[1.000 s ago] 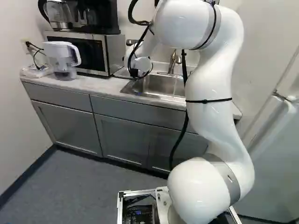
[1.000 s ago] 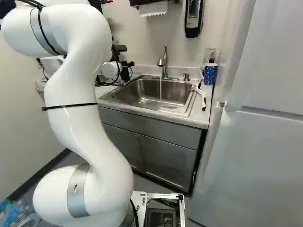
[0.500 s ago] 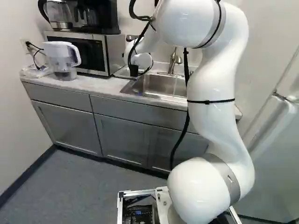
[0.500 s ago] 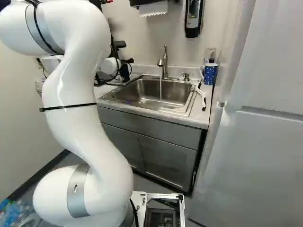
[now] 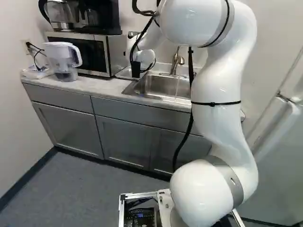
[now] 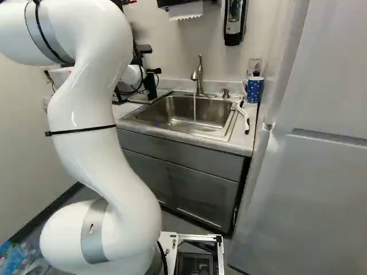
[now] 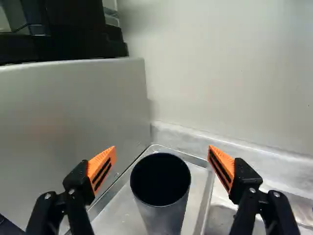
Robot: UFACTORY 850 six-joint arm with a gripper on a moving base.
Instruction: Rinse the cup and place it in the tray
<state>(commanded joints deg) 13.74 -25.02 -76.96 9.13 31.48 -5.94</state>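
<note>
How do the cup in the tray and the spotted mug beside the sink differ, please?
The cup is plain grey outside and dark inside, while the mug is blue with white spots. The cup shows no handle, while the mug has one. The cup stands in the tray, while the mug stands on the counter beside the sink. Both are upright.

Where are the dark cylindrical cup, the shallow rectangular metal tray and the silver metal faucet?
Dark cylindrical cup (image 7: 160,192): wrist view, on its black inside.
Shallow rectangular metal tray (image 7: 120,213): wrist view, on its bare floor.
Silver metal faucet (image 6: 199,85): right base view, on its upright body.
</note>
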